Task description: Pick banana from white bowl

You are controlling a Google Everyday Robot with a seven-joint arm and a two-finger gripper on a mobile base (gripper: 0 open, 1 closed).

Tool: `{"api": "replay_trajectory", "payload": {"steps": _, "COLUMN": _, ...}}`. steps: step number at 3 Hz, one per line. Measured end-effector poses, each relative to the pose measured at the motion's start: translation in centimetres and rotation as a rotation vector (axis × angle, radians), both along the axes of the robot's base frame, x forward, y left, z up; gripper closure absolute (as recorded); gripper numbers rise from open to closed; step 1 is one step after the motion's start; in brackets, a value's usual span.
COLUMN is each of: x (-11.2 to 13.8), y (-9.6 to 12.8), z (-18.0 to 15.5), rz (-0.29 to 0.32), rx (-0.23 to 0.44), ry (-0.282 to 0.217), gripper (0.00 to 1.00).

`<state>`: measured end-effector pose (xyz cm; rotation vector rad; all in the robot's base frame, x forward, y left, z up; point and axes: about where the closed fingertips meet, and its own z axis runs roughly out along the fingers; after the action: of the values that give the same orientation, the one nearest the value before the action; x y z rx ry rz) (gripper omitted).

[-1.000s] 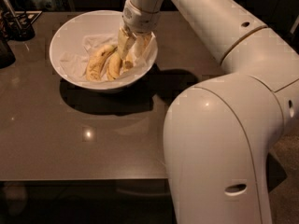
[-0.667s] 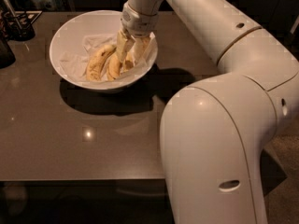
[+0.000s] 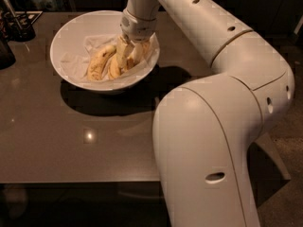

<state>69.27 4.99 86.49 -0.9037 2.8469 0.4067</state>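
The white bowl stands at the back left of the dark table. Inside it lie bananas on white paper. A fatter brown-speckled banana lies to the left. A paler yellow banana lies just right of it, its upper end under my gripper. My gripper reaches down from the wrist into the right half of the bowl, at the bananas' far ends. Further right in the bowl, white paper and the rim show beside the gripper.
My large white arm fills the right and front of the view and hides the table there. Dark objects stand at the table's back left corner. The table ends at a front edge near the bottom.
The gripper has moved down a little in the bowl. The lower arm segment has shifted slightly to the left. The bowl and bananas have not moved.
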Motion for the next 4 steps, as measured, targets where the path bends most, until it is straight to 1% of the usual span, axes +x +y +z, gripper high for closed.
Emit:
{"api": "replay_trajectory", "payload": {"steps": 1, "x": 0.19, "y": -0.01, "z": -0.72, "rz": -0.002, "rx": -0.004, "ry": 0.017, "gripper": 0.50}}
{"api": "replay_trajectory", "payload": {"steps": 4, "x": 0.55, "y": -0.21, "z": -1.42, "rz": -0.012, "rx": -0.009, "ry": 0.044, "gripper": 0.50}}
